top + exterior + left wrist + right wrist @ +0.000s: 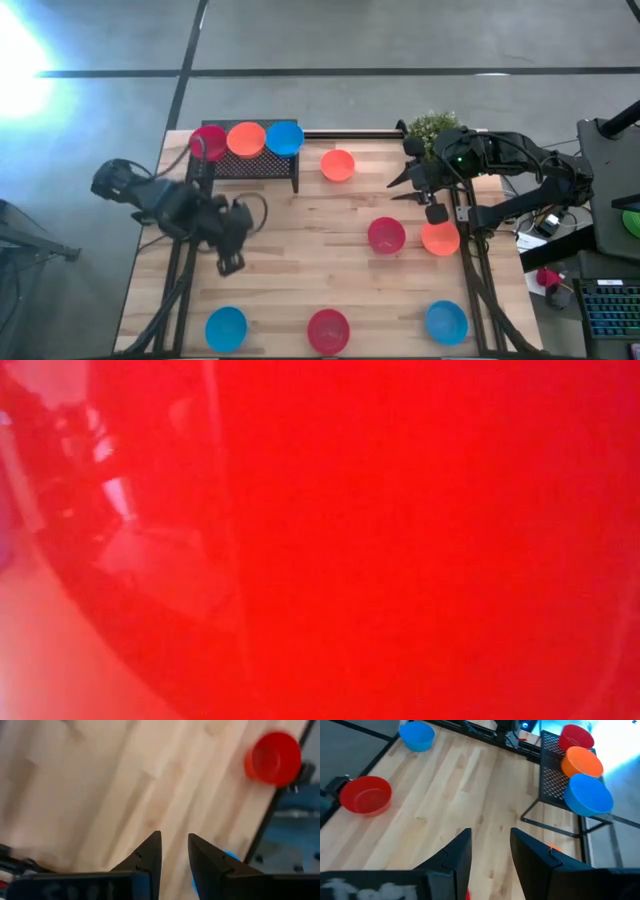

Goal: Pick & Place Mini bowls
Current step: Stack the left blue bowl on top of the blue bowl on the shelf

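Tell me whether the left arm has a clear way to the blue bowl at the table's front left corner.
Probably yes. The left claw hangs open and empty over bare wood, and the blue bowl sits alone just in front of it, upright, nothing between them. The right claw waits far across the table.

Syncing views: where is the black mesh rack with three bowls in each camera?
High view: rack at the table's far left edge, red, orange and blue bowls on top.
Low view: not visible; red fills the picture.
Left wrist view: not in it.
Right wrist view: rack, upper right.
Shared landmark: the blue bowl on the rack.
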{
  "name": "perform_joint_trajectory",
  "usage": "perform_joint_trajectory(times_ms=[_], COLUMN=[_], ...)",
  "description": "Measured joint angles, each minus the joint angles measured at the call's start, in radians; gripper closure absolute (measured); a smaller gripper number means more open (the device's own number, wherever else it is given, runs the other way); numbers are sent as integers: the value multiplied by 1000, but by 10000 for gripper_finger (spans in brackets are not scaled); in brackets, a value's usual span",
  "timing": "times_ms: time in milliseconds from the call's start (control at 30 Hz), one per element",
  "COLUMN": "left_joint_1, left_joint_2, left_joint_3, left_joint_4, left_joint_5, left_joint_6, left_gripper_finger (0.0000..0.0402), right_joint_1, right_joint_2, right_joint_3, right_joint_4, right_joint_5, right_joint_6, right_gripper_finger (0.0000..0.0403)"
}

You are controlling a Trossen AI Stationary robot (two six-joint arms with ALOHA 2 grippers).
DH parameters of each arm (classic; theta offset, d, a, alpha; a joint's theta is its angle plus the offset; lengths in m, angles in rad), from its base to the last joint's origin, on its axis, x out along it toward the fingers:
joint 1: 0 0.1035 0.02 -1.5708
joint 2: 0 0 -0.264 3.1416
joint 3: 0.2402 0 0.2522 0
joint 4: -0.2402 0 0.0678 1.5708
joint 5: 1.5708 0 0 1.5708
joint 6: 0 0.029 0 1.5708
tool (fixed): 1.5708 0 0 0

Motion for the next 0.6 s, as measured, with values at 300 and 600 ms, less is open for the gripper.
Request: perform_joint_trajectory(times_ms=[300,600], left_joint_1=[-138,-210], left_joint_2=[2,3], left_joint_3=[-226,-480], left_joint_4=[149,403], left_joint_5=[121,203], left_joint_6=[3,145], left_gripper_finger=[310,310], right_joint_1=[0,0], right_joint_2=[0,0], right_joint_3=[0,0], right_joint_4=[0,1], right_joint_5=[-28,-29], right_joint_6=[42,114], right_gripper_finger=[271,271])
